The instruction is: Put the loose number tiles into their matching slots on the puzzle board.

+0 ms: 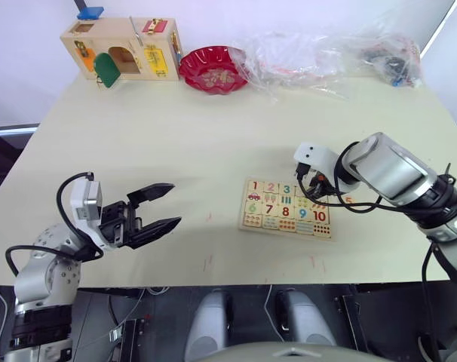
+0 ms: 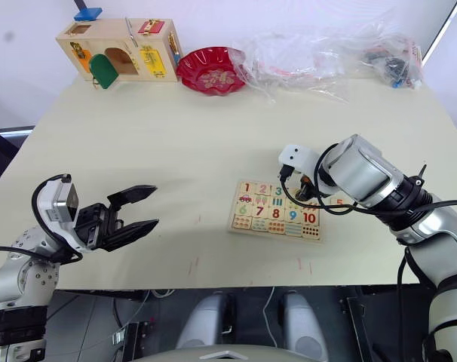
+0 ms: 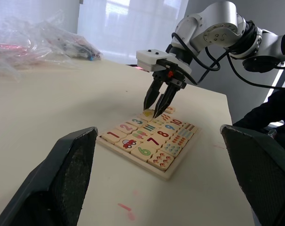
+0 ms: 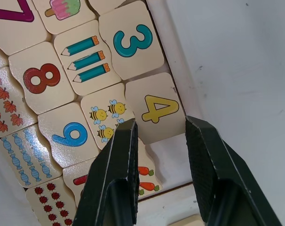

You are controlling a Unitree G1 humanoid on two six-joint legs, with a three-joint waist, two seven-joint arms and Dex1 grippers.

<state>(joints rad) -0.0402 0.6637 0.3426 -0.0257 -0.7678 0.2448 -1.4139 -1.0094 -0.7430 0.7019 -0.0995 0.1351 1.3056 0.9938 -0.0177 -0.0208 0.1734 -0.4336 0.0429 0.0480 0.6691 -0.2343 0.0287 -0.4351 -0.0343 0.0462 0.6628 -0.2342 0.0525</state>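
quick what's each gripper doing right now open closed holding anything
Left gripper: open, holding nothing, above the bare table.
Right gripper: mostly closed, fingers gripping the yellow 4 tile on the puzzle board.

Bright, even indoor light with soft shadows

The pale table (image 1: 213,143) is evenly lit and casts only faint shadows; a window (image 3: 133,23) behind it blows out white in the left wrist view, where the near fingers (image 3: 62,183) blur, and the crumpled plastic bags (image 2: 326,56) catch small glints.

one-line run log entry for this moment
right gripper: mostly closed on yellow 4 tile | tile in puzzle board slot | left gripper: open, idle
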